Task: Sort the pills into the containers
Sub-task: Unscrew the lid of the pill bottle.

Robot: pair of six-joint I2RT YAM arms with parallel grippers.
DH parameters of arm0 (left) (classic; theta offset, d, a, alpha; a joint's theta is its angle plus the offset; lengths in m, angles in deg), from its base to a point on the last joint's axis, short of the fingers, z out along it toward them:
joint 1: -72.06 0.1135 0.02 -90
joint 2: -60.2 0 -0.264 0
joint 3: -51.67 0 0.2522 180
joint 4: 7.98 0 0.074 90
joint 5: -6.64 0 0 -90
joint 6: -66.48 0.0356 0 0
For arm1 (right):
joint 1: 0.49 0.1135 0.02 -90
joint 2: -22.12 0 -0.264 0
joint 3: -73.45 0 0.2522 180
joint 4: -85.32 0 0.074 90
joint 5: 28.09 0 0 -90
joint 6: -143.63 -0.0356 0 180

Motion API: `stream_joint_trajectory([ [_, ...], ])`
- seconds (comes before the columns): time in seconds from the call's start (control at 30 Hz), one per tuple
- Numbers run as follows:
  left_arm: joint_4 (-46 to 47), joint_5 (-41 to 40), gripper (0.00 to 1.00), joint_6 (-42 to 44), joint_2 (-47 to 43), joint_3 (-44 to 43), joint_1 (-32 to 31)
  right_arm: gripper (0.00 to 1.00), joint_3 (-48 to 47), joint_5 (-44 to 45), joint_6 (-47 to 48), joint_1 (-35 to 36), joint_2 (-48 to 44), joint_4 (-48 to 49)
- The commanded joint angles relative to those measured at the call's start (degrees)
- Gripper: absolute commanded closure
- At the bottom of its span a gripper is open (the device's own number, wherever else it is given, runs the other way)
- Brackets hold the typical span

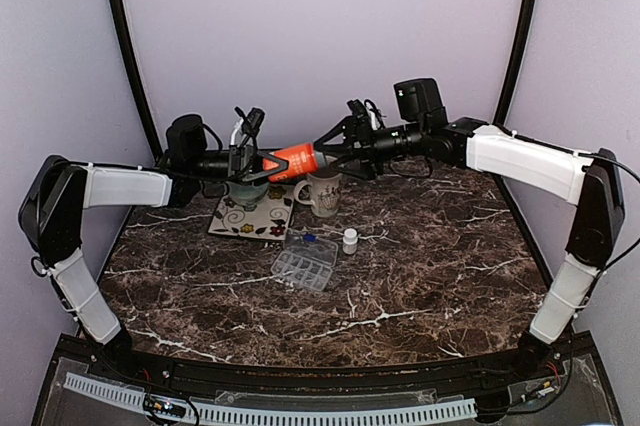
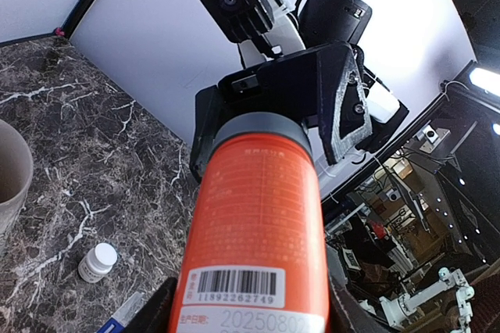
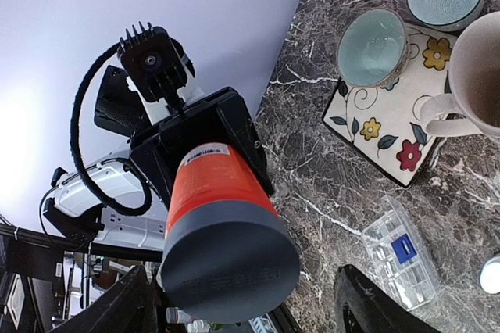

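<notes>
Marble tabletop point(image 1: 420, 286) sits well below, so if our wide-open right gripper point(image 1: 335, 152) grabs the grey cap point(image 3: 230, 266) crooked, we could yank the orange bottle point(image 1: 293, 160) out of our left gripper point(image 1: 258, 168) that's clamping it.

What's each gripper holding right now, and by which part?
Left gripper clamps the orange bottle by its base end. Right gripper straddles the bottle's grey cap, jaws open, apparently not gripping yet.

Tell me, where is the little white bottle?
In the top view, the little white bottle stands on the marble table near the middle, just right of the clear pill organizer and in front of the beige mug.
</notes>
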Motion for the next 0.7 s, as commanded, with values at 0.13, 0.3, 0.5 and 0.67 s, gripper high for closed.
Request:
stream_joint_trajectory([
  [0.13,0.4,-0.4,0.85,2.0,-4.5,1.0,0.2,0.22,-2.5,-1.6,-1.9,-0.2,2.2,4.1],
  [0.3,0.6,-0.3,0.86,2.0,-4.4,1.3,0.0,0.26,-2.8,-1.9,-2.4,0.0,2.5,5.0],
  [0.5,0.5,-0.3,0.86,2.0,-4.4,1.4,-0.3,0.29,-4.1,-2.6,-2.6,0.3,3.6,5.2],
  [0.67,0.1,-0.4,0.85,2.2,-4.4,1.1,-0.4,0.34,-5.2,-3.5,-2.8,0.8,4.6,5.4],
])
